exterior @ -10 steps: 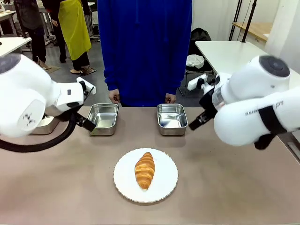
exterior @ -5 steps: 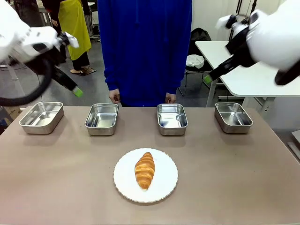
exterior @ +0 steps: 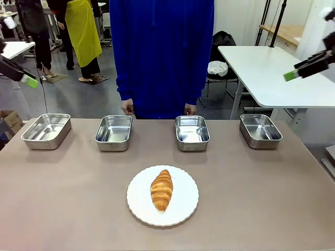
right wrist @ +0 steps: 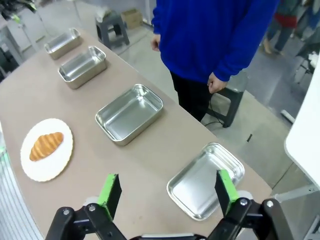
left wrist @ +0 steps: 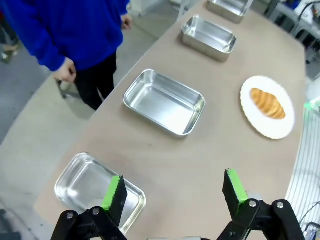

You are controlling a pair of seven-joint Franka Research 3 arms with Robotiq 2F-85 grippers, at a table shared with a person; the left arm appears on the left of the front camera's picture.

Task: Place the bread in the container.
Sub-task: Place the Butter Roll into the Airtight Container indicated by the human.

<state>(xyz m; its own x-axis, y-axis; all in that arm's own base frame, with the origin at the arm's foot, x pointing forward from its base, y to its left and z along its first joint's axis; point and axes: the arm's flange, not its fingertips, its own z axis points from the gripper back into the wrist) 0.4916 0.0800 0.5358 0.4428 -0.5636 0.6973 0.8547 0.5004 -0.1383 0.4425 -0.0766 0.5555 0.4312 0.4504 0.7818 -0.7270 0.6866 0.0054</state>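
Locate bread [exterior: 162,190] centred on plate [exterior: 186,209], well apart from pans [exterior: 192,146]. Treat as light, soft, flaky; pinch gently across thick middle. Note left gripper [left wrist: 174,192], right gripper [right wrist: 167,191]: jaws wide open, empty.

Round white plate [exterior: 183,208] sits mid tabletop [exterior: 261,198]. Person in blue top [exterior: 162,52] stands at the far edge. White table [exterior: 256,63] behind, right.

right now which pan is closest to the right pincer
The pan at the row's right end; the open right pincer points down at it.
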